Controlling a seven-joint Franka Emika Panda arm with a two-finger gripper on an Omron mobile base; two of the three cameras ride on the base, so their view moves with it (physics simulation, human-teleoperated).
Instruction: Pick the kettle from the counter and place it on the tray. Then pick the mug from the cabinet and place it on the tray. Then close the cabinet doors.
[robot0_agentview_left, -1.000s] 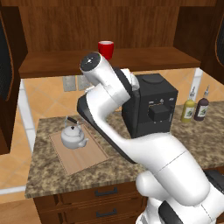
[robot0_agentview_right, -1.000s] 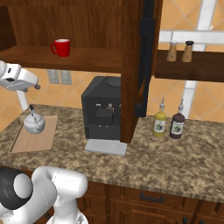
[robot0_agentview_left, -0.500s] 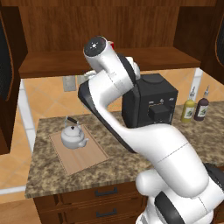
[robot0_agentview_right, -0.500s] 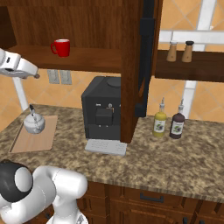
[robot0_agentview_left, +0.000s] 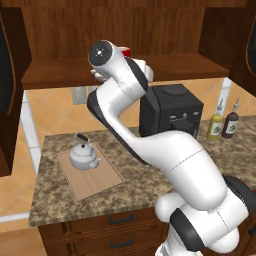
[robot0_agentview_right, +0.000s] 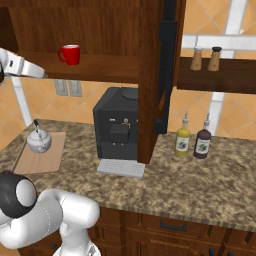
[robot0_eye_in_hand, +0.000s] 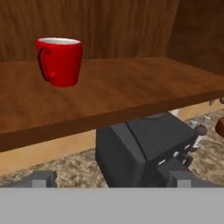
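On the left end of the counter (robot0_agentview_left: 150, 186) the kettle (robot0_agentview_left: 84, 154) sat upright on the tray (robot0_agentview_left: 95, 175), its black handle arched over the lid. Above it, on the cabinet (robot0_agentview_right: 150, 75) shelf, the mug (robot0_eye_in_hand: 59, 61) stood upright with its handle turned to the left in the hand view, well ahead of the gripper (robot0_eye_in_hand: 111, 178), whose fingers (robot0_eye_in_hand: 41, 178) stood wide apart and held nothing. Under the shelf stood the black coffee machine (robot0_agentview_right: 120, 125). Further right, two bottles (robot0_agentview_right: 192, 141) stood side by side on the granite. The cabinet doors (robot0_agentview_right: 167, 65) stood open.
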